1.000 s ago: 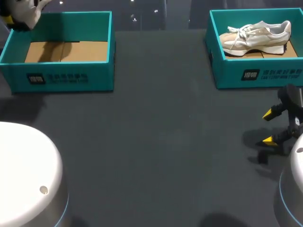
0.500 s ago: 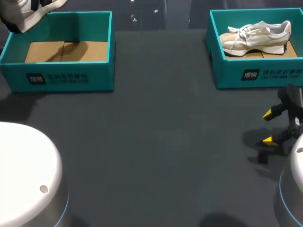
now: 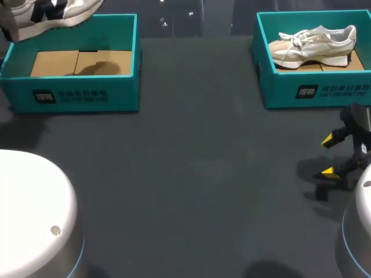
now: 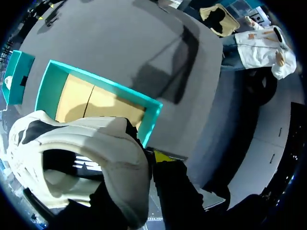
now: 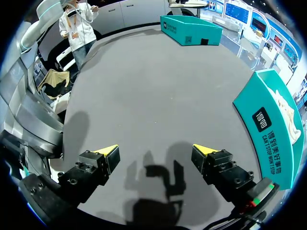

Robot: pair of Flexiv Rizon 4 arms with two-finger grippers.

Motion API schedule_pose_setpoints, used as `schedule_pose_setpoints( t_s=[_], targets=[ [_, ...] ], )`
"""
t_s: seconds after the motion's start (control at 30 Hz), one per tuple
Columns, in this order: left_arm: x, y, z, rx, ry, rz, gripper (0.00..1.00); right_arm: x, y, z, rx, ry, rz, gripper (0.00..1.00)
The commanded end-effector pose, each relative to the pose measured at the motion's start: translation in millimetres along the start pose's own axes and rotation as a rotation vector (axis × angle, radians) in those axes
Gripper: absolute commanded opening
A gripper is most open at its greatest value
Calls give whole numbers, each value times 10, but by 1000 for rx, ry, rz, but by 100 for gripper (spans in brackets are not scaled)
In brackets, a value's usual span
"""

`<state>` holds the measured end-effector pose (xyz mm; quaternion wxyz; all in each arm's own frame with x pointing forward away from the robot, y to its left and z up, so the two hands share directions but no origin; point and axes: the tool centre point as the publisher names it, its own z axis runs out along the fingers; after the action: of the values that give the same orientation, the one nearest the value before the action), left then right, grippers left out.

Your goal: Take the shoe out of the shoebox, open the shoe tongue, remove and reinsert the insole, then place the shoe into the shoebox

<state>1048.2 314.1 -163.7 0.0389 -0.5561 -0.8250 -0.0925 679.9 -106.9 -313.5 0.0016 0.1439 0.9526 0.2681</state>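
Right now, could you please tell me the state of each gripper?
Left gripper: closed on the white sneaker, held above the left shoebox.
Right gripper: open, holding nothing.

The matte dark grey worktop [image 3: 203, 174] is plain. On it, the open teal cardboard shoebox [image 3: 75, 95] has a tan floor and black print on its front (the second teal shoebox [image 3: 313, 92], far to its right, matches). Above the first shoebox's back rim, the white padded sneaker [image 4: 110, 139] carries black patches. The low sneaker [image 3: 316, 43] in the second shoebox is white and beige. The right tool [image 5: 157, 152] is black with yellow tips.
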Motion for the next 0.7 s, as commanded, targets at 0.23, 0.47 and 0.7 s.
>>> schedule_pose_setpoints(
  t_s=[0.23,0.47,0.7],
  targets=[
    [-29,-74,122,-120,22,179,0,22,-3,-5,2,-4,0,100],
    [-78,-13,336,-76,37,268,0,22,-3,-5,2,-4,0,100],
    [-63,-20,468,-54,64,367,0,22,-3,-5,2,-4,0,100]
  ],
)
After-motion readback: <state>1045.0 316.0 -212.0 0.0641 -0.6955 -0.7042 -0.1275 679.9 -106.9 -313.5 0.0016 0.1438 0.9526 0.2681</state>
